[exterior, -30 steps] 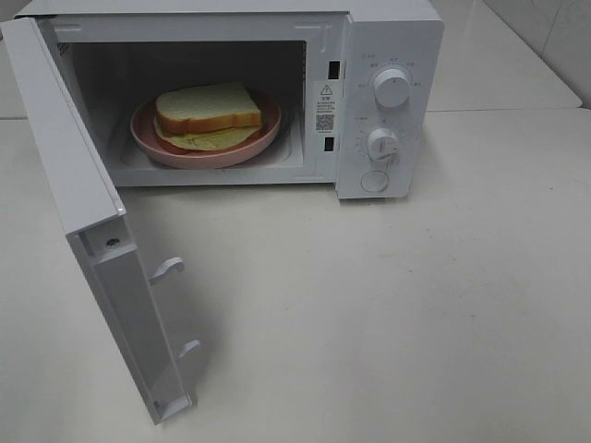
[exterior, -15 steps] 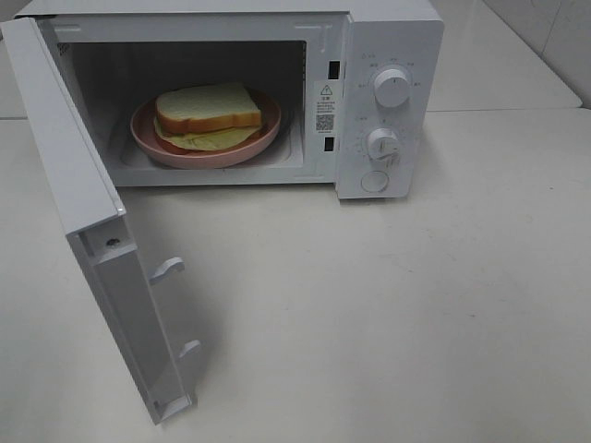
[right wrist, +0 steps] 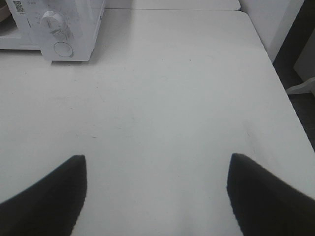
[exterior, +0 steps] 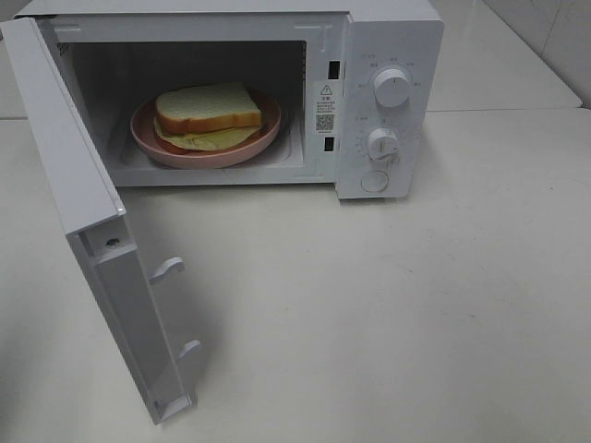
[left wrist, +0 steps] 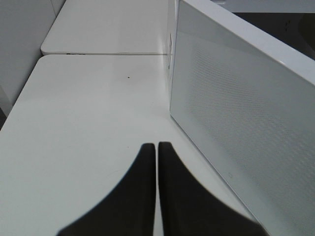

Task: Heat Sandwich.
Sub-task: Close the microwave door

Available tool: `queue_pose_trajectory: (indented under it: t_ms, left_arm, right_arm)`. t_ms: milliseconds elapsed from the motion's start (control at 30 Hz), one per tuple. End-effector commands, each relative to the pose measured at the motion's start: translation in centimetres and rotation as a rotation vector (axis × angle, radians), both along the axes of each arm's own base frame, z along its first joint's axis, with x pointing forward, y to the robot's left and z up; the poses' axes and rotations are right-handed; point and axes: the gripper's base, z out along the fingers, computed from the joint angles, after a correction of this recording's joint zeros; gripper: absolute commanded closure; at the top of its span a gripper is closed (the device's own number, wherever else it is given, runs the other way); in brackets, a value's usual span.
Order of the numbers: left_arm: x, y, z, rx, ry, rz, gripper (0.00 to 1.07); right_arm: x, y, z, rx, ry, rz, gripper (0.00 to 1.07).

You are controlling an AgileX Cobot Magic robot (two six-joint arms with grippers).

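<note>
High camera looks down at the microwave (exterior: 388,138); left wrist sees its door (left wrist: 236,113) close, right wrist its dials (right wrist: 51,20) afar.

The microwave (exterior: 420,55) runs past the top edge of the high view. The print around its dials (exterior: 391,87) and on its sticker (exterior: 324,106) is too small to read. The top slice of the sandwich (exterior: 208,106) covers what lies beneath and part of the plate (exterior: 148,138) rim. The door (left wrist: 236,108) is cropped in the left wrist view. The fingers (left wrist: 138,196) of the left gripper (left wrist: 157,146) and of the right gripper (right wrist: 157,157) are cropped at their bases.
</note>
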Motion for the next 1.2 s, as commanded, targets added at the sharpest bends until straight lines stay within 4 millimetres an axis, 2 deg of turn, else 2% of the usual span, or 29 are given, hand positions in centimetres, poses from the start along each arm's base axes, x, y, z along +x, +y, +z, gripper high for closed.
queue_pose_trajectory:
  t_ms: [33,133,300,433,733,967,1200]
  left_arm:
    - [1.4,0.2,-1.1,0.003,-0.036,0.015,1.07]
    - [2.8,0.4,-2.6,0.003,-0.063,0.034,1.07]
    - [3.8,0.6,-3.5,0.010,-0.115,0.050,1.07]
    - [5.5,0.9,-5.5,0.034,-0.169,0.072,1.07]
    - [7.9,0.8,-7.2,0.113,-0.232,0.030,1.07]
    - [9.8,-0.3,-8.8,0.064,-0.222,-0.082,1.07]
    - [11.2,-2.8,-10.2,0.076,-0.229,-0.289,1.07]
  right_arm:
    - [-0.4,0.0,0.0,-0.003,-0.038,-0.001,0.31]
    - [-0.4,0.0,0.0,-0.003,-0.038,-0.001,0.31]
    - [-0.4,0.0,0.0,-0.003,-0.038,-0.001,0.31]
    - [-0.4,0.0,0.0,-0.003,-0.038,-0.001,0.31]
    - [-0.4,0.0,0.0,-0.003,-0.038,-0.001,0.31]
    - [-0.4,0.0,0.0,-0.003,-0.038,-0.001,0.31]
    - [-0.4,0.0,0.0,-0.003,-0.038,-0.001,0.31]
